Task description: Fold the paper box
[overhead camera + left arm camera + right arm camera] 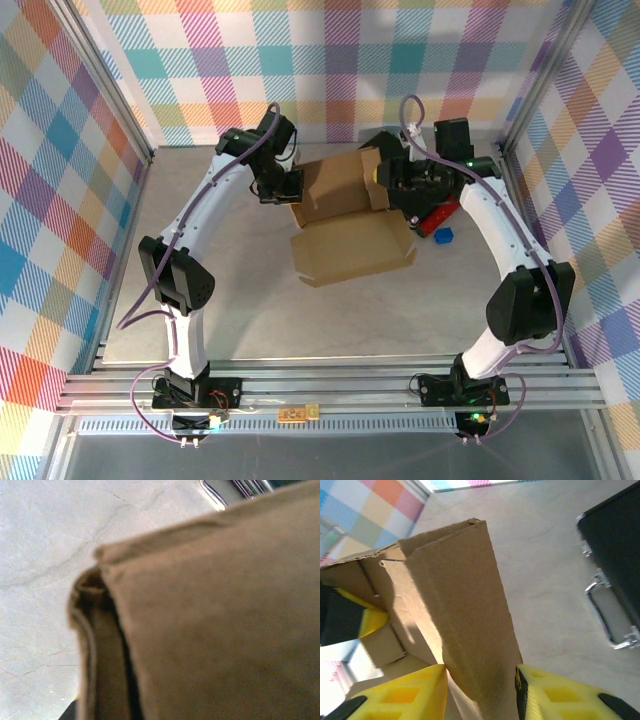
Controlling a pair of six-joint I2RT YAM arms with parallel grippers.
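The box (350, 250) sat mid-tabletop (250, 310), between the two arms and just left of the black case (615, 545).

By my reading the job was about half done. The far half stood up as a shallow tray with raised walls. The broad near panel, likely the lid, lay flat and open on the tabletop. The side walls looked loose rather than locked. Squaring them, tucking the flaps in and bringing the lid over all seemed left to do.

The left pincer (283, 188) was at the tray's left wall, closed tight. Its wrist view was pressed up against blurred brown card, so I could not tell whether any card lay between its fingers. The right pincer (480, 672) stood part open astride an upright flap (460, 595) at the tray's right end. Both yellow fingers (410, 695) were still closing around the flap, so it did not yet have hold of it.

The tray held nothing that I could see. Only its own bare card and a small inner tab showed in the right wrist view, and part of the floor was hidden. The case lay closed, metal handle (607, 615) outward, its contents unknown. A small blue thing (444, 236) lay loose on the tabletop beside it.
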